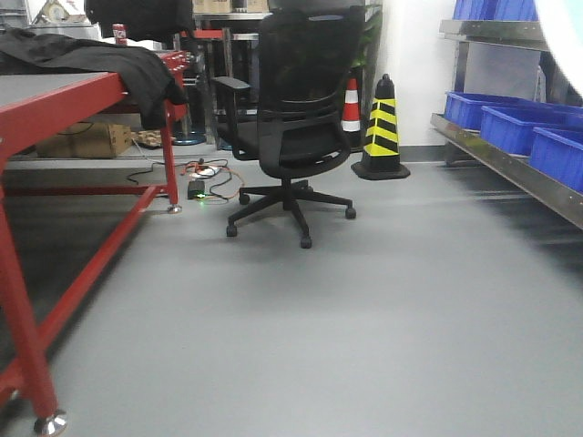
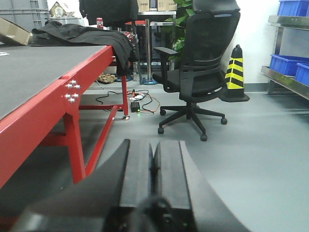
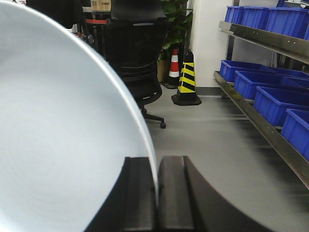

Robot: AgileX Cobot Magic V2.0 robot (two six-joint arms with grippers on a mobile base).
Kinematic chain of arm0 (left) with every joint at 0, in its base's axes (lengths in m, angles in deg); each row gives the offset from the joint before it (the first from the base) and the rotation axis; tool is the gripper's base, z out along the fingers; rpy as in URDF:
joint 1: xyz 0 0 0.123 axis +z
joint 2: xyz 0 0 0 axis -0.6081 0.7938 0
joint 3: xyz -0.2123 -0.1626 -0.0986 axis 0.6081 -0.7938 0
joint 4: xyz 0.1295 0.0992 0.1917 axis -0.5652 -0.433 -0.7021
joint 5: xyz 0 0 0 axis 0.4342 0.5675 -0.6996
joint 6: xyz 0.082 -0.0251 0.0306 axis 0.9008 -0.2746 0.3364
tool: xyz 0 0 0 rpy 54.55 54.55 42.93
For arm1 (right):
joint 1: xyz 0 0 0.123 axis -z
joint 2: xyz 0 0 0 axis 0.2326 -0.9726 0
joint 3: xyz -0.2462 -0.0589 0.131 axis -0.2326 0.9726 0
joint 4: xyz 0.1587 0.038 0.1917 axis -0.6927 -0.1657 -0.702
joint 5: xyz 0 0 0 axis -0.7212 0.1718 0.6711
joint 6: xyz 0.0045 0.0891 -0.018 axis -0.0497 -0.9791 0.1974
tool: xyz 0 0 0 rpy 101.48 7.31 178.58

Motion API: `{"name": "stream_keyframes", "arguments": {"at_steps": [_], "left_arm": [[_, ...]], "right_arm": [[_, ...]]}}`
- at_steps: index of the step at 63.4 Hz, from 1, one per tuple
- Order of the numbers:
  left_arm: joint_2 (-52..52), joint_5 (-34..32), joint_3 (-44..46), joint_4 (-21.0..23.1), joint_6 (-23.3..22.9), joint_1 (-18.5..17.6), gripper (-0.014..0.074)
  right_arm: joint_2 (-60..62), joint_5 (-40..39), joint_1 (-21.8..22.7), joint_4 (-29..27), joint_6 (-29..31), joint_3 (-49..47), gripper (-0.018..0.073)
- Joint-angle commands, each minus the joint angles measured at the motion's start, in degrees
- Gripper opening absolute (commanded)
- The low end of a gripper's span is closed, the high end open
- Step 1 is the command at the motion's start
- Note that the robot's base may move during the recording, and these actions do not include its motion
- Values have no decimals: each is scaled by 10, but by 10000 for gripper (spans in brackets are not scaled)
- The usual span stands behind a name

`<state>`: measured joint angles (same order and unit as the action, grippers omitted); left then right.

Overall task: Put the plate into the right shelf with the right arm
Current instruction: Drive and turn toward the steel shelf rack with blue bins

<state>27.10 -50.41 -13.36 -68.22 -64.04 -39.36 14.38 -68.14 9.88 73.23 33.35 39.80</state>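
Note:
The pale white plate (image 3: 58, 135) fills the left half of the right wrist view, held on edge. My right gripper (image 3: 157, 166) is shut on its rim, with one black finger on each side. A sliver of the plate (image 1: 567, 32) shows at the top right of the front view. The right shelf (image 3: 263, 128) is a steel rack running along the right wall, and its shiny lip (image 1: 510, 168) also shows in the front view. My left gripper (image 2: 153, 152) is shut with nothing in it, hanging over the floor beside the red table.
Blue bins (image 3: 268, 99) line the shelf, with more on the upper level (image 3: 263, 17). A black office chair (image 1: 291, 118) and a black-and-yellow cone (image 1: 381, 132) stand ahead. A red-framed table (image 1: 64, 100) with dark cloth is at the left. Cables (image 1: 205, 182) lie on the floor.

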Motion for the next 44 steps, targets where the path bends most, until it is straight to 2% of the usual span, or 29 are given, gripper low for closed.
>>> {"name": "stream_keyframes", "arguments": {"at_steps": [1, 44], "left_arm": [[-3, -51, -6, 3, 0, -3, -47], [-3, -51, -6, 3, 0, -3, -47]], "right_arm": [[-6, -52, 2, 5, 3, -18, 54], [-6, -52, 2, 5, 3, -18, 54]]}}
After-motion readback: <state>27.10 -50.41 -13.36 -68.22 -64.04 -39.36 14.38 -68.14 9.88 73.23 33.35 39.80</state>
